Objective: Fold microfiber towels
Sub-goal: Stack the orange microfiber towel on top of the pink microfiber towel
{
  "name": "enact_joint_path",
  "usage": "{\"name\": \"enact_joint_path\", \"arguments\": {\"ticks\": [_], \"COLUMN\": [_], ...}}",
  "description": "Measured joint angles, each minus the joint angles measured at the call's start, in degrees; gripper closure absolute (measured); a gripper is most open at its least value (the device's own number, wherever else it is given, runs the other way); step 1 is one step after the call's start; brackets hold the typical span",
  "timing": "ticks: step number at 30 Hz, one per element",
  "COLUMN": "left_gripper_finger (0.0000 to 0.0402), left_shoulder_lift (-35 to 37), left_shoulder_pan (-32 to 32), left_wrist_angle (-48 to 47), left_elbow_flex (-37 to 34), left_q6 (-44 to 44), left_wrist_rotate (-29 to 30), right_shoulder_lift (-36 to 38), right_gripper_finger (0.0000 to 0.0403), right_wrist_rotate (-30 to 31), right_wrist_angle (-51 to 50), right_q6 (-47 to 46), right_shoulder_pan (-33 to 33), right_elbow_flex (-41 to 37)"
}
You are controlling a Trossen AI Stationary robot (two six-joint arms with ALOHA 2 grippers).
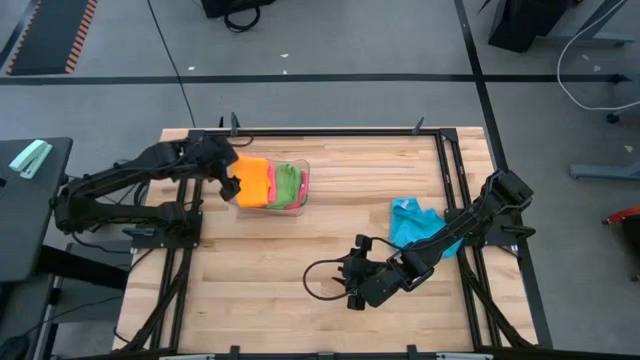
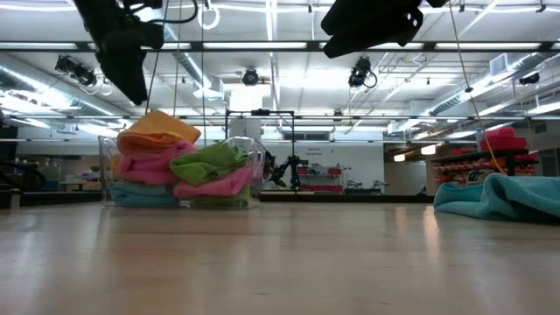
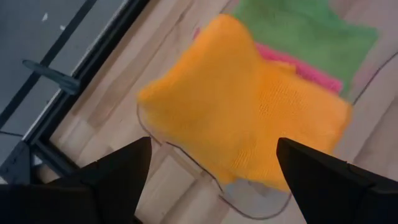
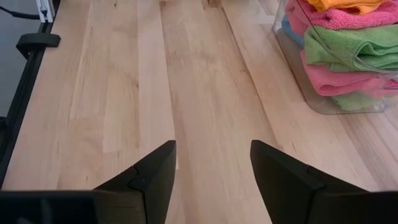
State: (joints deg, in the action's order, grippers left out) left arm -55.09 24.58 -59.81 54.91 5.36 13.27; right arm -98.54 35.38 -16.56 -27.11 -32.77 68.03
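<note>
Left pincer spread, empty, hovering directly over soft orange microfiber towel topping clear plastic bin, upper-left of high view; nearer arm. Right pincer spread, empty, lower centre.

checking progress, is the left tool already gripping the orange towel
No: the left tool hangs open above the orange towel, fingers clear of it.

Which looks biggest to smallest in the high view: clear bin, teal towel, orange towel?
1. Clear bin, the largest outline; it holds the stack.
2. Teal towel, crumpled on the table, partly hidden by the right arm, so only roughly ranked.
3. Orange towel, atop the bin's stack.
</note>
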Motion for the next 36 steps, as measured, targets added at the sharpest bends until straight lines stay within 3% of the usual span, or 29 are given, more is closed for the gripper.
{"name": "enact_joint_path", "arguments": {"ticks": [7, 10, 13, 16, 20, 25, 31, 36], "left_gripper_finger": [0.0047, 0.0047, 0.0047, 0.0050, 0.0063, 0.0081, 0.0102, 0.0116], "left_shoulder_lift": [0.00, 0.35, 2.28, 4.78, 8.02, 6.98, 5.32, 5.75], "left_shoulder_pan": [-2.35, -3.09, -3.29, -2.55, -0.46, 1.30, 1.34, 0.23], "left_wrist_angle": [5.40, 15.48, 32.15, 44.71, 56.58, 66.40, 70.41, 69.68], "left_elbow_flex": [0.86, -5.30, -13.88, -21.51, -30.19, -39.15, -43.03, -39.11], "left_q6": [-5.06, -8.94, -9.27, -10.78, -10.44, -7.23, -3.50, -2.75], "left_wrist_rotate": [-2.70, -2.64, -4.29, -2.18, 0.34, -0.07, -0.84, -3.91], "right_shoulder_lift": [0.00, 0.00, 0.00, 0.00, 0.00, 0.00, 0.00, 0.00], "right_gripper_finger": [0.0187, 0.0187, 0.0187, 0.0187, 0.0187, 0.0187, 0.0187, 0.0187], "right_wrist_rotate": [0.00, 0.00, 0.00, 0.00, -0.01, 0.00, -0.01, 0.00], "right_wrist_angle": [0.00, 0.00, -0.01, -0.02, -0.01, 0.05, 0.63, 0.61], "right_q6": [0.04, 0.04, -0.03, -0.40, -0.75, -1.20, -1.21, -1.21], "right_shoulder_pan": [0.00, 0.00, -0.02, -0.30, -0.77, -0.79, -0.79, -0.79], "right_elbow_flex": [0.00, 0.00, 0.00, 0.00, 0.00, 0.00, 0.00, 0.00]}}
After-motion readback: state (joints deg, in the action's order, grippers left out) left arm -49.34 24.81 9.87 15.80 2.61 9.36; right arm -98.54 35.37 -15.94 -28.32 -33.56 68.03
